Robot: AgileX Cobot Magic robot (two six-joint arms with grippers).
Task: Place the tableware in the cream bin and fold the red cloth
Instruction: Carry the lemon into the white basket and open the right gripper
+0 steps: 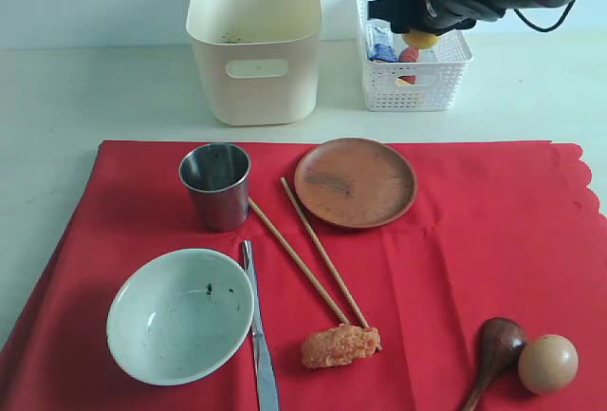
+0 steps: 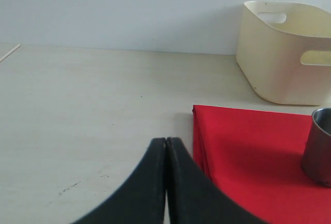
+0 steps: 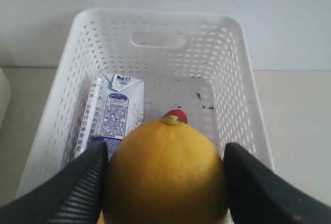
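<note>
On the red cloth [image 1: 474, 240] lie a steel cup [image 1: 216, 185], a brown plate [image 1: 355, 181], a pale bowl [image 1: 180, 314], two chopsticks [image 1: 299, 261], a knife [image 1: 258, 335] and a dark spoon [image 1: 495, 349]. The cream bin [image 1: 254, 41] stands behind the cloth. My right gripper [image 3: 165, 151] is shut on an orange [image 3: 165, 177] and holds it above the white lattice basket [image 3: 232, 79]. My left gripper [image 2: 166, 141] is shut and empty, over bare table just off the cloth's [image 2: 248, 141] corner, with the cup [image 2: 318, 146] and the bin [image 2: 284, 53] beyond.
In the basket [image 1: 414, 79] are a small carton [image 3: 116, 115] and a red item [image 3: 175, 115]. An egg [image 1: 547, 364] lies beside the spoon. An orange-pink piece of food [image 1: 340, 345] sits at the chopsticks' near ends.
</note>
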